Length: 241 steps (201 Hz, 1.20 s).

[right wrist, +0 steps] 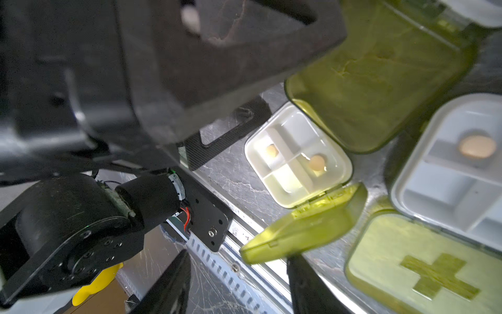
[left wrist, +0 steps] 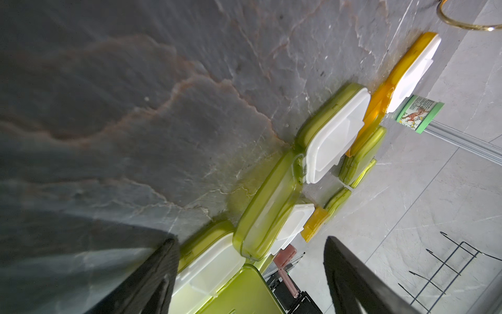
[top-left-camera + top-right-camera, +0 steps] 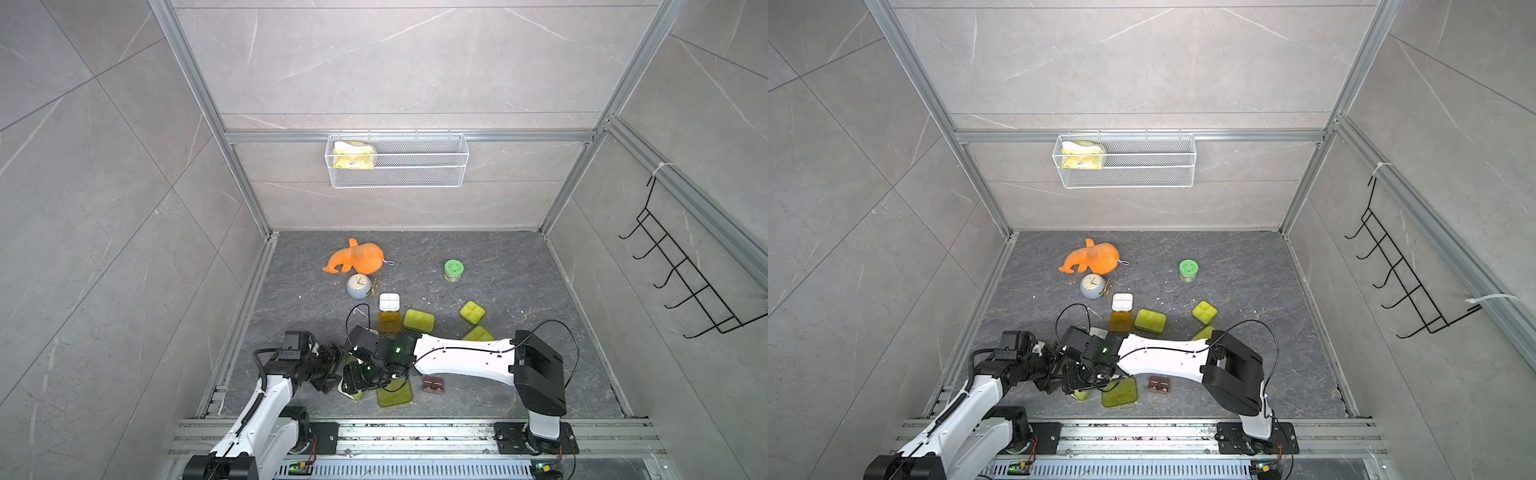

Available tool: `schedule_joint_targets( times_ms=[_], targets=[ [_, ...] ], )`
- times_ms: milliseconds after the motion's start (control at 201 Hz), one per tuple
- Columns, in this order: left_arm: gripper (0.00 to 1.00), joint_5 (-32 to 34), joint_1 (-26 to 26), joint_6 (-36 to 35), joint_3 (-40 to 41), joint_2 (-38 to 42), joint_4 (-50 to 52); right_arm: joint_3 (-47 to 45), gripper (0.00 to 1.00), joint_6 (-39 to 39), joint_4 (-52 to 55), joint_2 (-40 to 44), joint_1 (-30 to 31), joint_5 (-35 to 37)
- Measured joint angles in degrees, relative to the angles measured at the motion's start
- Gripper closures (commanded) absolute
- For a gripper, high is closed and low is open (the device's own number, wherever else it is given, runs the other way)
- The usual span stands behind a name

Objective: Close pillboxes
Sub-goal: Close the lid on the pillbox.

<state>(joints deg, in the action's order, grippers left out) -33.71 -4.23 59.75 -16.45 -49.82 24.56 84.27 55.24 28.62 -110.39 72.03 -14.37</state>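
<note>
Bimanual cell seen from above, 12 o'clock toward the back wall. In the 7 o'clock sector of the floor (image 3: pixel 540 282), the left gripper (image 2: pixel 251 242) stands with its jaws spread wide, clasping nothing; a white tray and a green lid lie just ahead, between its fingers. Immediately at its 3 o'clock side is the right gripper (image 1: pixel 237 257), jaws partly apart with a clear gap between them, likewise holding nothing. The four-cell pillbox (image 1: pixel 298 163) lies close before this gripper: tray open, two tan pills (image 1: pixel 317 162) in separate cells, its hinged lid (image 1: pixel 307 228) half raised. The lid's free edge is just beside one finger (image 1: pixel 309 285); contact cannot be judged. In both top views the box is mostly hidden, peeping out at the gripper's 6 o'clock side. At the gripper's 4 o'clock lies a flat open lid (image 3: pixel 395 399); at 3 o'clock, a dark brown box (image 3: pixel 433 384). Toward 12 o'clock sits the orange-lidded pillbox (image 3: pixel 389 302), open. Toward 2 o'clock rest a closed six-cell pillbox (image 3: pixel 419 320) and a closed square pillbox (image 3: pixel 472 312); another green pillbox (image 3: pixel 478 333) is partly covered by the right arm (image 3: pixel 461 353). The green-lidded jar (image 3: pixel 454 270) stands well apart at 1 o'clock.
</note>
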Motion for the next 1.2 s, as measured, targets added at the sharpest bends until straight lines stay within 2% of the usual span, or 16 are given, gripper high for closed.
schedule_joint_targets(
  times_ms=[279, 732, 1200],
  targets=[
    [0.14, -0.1, -2.5, 1.8, 0.8, 1.3, -0.6, -0.4, 0.41, 0.0, -0.6, 0.0, 0.0, 0.0],
    [0.14, -0.7, -3.4, 3.3, 1.4, 2.1, -1.0, -1.5, 0.41, 0.0, -1.9, -0.8, 0.0, 0.0],
    [0.13, 3.5, -14.6, 9.9, 2.2, 1.3, -6.6, -6.3, 0.4, 0.3, -3.7, -0.5, -0.3, 0.4]
  ],
)
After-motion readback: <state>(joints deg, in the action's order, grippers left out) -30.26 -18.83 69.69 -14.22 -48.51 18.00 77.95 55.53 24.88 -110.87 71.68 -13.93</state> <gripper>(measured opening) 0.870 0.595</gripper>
